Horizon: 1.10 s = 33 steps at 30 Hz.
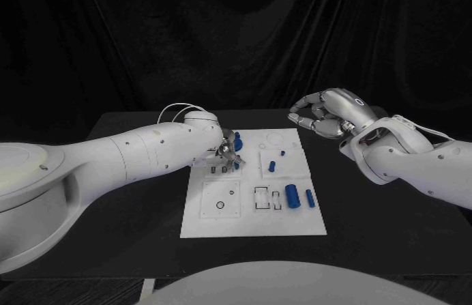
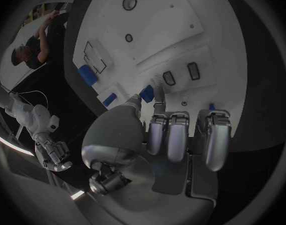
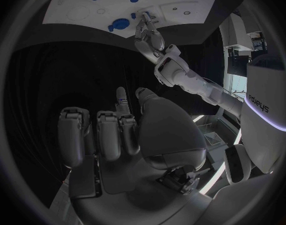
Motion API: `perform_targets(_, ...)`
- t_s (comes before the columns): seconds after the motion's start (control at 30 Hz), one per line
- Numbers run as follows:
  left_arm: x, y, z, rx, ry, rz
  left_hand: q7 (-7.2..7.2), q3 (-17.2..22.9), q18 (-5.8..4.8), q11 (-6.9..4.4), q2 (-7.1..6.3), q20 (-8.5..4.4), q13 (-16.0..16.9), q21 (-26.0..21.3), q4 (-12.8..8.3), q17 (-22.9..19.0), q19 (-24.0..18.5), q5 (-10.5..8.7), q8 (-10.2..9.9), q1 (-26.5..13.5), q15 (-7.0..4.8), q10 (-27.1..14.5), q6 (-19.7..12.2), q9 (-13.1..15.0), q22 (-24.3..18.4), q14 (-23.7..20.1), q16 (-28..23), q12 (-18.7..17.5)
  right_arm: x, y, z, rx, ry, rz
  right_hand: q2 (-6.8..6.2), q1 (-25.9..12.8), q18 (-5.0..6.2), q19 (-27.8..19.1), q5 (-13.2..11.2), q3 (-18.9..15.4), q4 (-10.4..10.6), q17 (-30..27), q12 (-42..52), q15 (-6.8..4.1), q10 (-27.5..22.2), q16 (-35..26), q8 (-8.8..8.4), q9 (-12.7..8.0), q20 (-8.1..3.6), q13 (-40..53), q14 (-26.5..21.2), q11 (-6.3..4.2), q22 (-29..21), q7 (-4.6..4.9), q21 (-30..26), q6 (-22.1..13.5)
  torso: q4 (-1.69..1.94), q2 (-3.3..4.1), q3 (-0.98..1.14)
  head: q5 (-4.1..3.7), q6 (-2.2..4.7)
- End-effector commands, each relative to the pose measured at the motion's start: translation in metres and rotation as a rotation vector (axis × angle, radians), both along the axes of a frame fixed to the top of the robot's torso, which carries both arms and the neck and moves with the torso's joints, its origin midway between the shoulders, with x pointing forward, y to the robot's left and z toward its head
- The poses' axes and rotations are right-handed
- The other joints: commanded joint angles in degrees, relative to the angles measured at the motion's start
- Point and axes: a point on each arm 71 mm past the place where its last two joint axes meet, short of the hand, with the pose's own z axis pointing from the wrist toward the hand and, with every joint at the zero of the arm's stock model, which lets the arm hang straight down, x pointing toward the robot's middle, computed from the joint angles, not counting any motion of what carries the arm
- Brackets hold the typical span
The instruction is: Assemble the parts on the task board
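Observation:
The white task board lies in the middle of the black table. My left hand is low over its far left part, near two small slots. Its thumb and a fingertip have not yet closed on a small blue part. Another blue part stands just beyond that hand. A thick blue cylinder, a slimmer one and a small peg rest on the board's right half. My right hand hangs raised beyond the board's far right corner, fingers curled with nothing in them.
The board carries round sockets and rectangular slots. Black table surface surrounds the board on every side. A black curtain closes off the back.

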Motion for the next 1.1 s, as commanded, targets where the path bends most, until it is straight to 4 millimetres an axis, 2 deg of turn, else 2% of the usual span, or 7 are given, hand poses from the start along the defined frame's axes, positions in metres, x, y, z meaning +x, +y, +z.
perform_targets(0.03, -0.0018, -0.0029, -0.0013, -0.010, 0.015, -0.020, -0.02, 0.42, 0.06, 0.24, -0.14, 0.27, 15.06, -0.26, -0.51, 15.08, 3.37, 0.65, -0.61, 0.75, 0.36, 5.97, 0.68, -0.06, 12.77, 6.16, 0.15, 0.20, 0.0007, -0.0016, -0.0022, -0.001, 0.019, -0.016, -0.17, 0.55, 0.99, 3.73, -0.01, 0.22, 0.15, 9.11, 0.20, 0.50, 6.01, -0.26, -0.32, -0.10, 0.39, 15.09, 4.70, 0.55, 13.18, 0.09, -0.24, 0.13, 0.01, 0.01, 0.01, -0.03, 0.01)
perform_targets(0.23, -0.0021, -0.0032, -0.0016, -0.012, 0.017, -0.022, -0.09, 1.77, 0.10, 0.18, -0.18, 0.27, 15.06, -0.38, -2.05, 15.08, 3.26, 3.58, -2.29, 2.13, 0.32, 5.97, 1.28, 0.01, 12.71, 6.16, 0.15, 0.20, 0.0009, -0.0010, -0.0032, -0.003, 0.024, -0.014, -0.14, 0.74, 1.03, 3.67, 0.01, 0.34, 0.08, 8.95, 0.20, 0.51, 6.01, -0.33, -0.42, -0.12, 0.40, 15.09, 4.66, 0.56, 13.13, 0.09, -0.36, 0.13, 0.00, 0.01, 0.00, 0.04, 0.01)
perform_targets(0.53, -0.0026, -0.0025, -0.0020, -0.013, 0.021, -0.026, -0.22, 4.00, 0.26, 0.08, -0.29, 0.22, 15.06, -0.79, -3.96, 15.08, 2.74, 4.74, -3.90, 3.77, 0.26, 5.97, 1.54, 0.23, 12.34, 6.16, 0.15, 0.20, 0.0015, 0.0001, -0.0050, -0.006, 0.034, -0.009, -0.11, 0.95, 1.05, 3.62, 0.08, 0.47, 0.01, 8.80, 0.20, 0.51, 6.01, -0.40, -0.49, -0.14, 0.41, 15.09, 4.63, 0.55, 13.09, 0.10, -0.46, 0.16, 0.03, 0.02, 0.01, 0.05, 0.01)
perform_targets(0.77, -0.0027, -0.0008, -0.0023, -0.013, 0.025, -0.027, -0.15, 4.96, 0.37, 0.14, -0.46, 0.23, 15.06, -1.09, -4.58, 15.08, 2.35, 5.39, -4.66, 4.04, 0.31, 5.97, 1.42, 0.33, 12.06, 6.16, 0.15, 0.20, 0.0018, 0.0008, -0.0060, -0.008, 0.041, -0.006, -0.10, 0.99, 1.09, 3.56, 0.09, 0.50, 0.00, 8.66, 0.20, 0.51, 6.01, -0.46, -0.51, -0.15, 0.41, 15.09, 4.59, 0.56, 13.05, 0.10, -0.57, 0.16, 0.01, -0.03, 0.01, 0.06, 0.01)
perform_targets(0.93, -0.0027, 0.0005, -0.0024, -0.016, 0.025, -0.028, -0.20, 7.53, 0.38, 0.11, -1.11, 0.24, 15.06, -1.17, -6.20, 15.08, 2.33, 8.86, -5.84, 4.68, 0.30, 5.97, 1.66, 0.78, 12.10, 6.16, 0.15, 0.20, 0.0020, 0.0007, -0.0065, -0.010, 0.045, -0.006, -0.08, 1.04, 1.12, 3.51, 0.11, 0.54, -0.01, 8.48, 0.20, 0.51, 6.01, -0.54, -0.53, -0.15, 0.41, 15.09, 4.56, 0.56, 13.01, 0.11, -0.68, 0.18, 0.04, -0.02, 0.02, 0.06, 0.01)
perform_targets(1.03, -0.0026, 0.0016, -0.0023, -0.018, 0.024, -0.027, -0.31, 8.74, 0.39, 0.04, -1.35, 0.20, 15.06, -1.19, -6.92, 15.08, 2.33, 9.36, -6.10, 5.00, 0.26, 5.97, 1.83, 1.03, 12.12, 6.16, 0.15, 0.20, 0.0019, 0.0005, -0.0067, -0.011, 0.048, -0.007, -0.08, 1.04, 1.12, 3.51, 0.11, 0.54, -0.01, 8.48, 0.20, 0.51, 6.01, -0.54, -0.53, -0.15, 0.41, 15.09, 4.56, 0.56, 13.01, 0.11, -0.68, 0.18, 0.04, -0.04, 0.01, 0.09, 0.01)
perform_targets(1.1, -0.0027, 0.0027, -0.0023, -0.020, 0.023, -0.027, -0.37, 10.71, 0.38, -0.03, -1.88, 0.13, 15.06, -1.18, -7.89, 15.08, 2.38, 10.77, -6.44, 5.11, 0.19, 5.97, 2.04, 1.46, 12.19, 6.16, 0.15, 0.20, 0.0019, 0.0002, -0.0069, -0.012, 0.050, -0.008, -0.08, 1.04, 1.12, 3.51, 0.11, 0.54, -0.01, 8.48, 0.20, 0.51, 6.01, -0.54, -0.53, -0.15, 0.41, 15.09, 4.56, 0.56, 13.01, 0.11, -0.68, 0.18, 0.04, -0.05, 0.02, 0.08, 0.01)
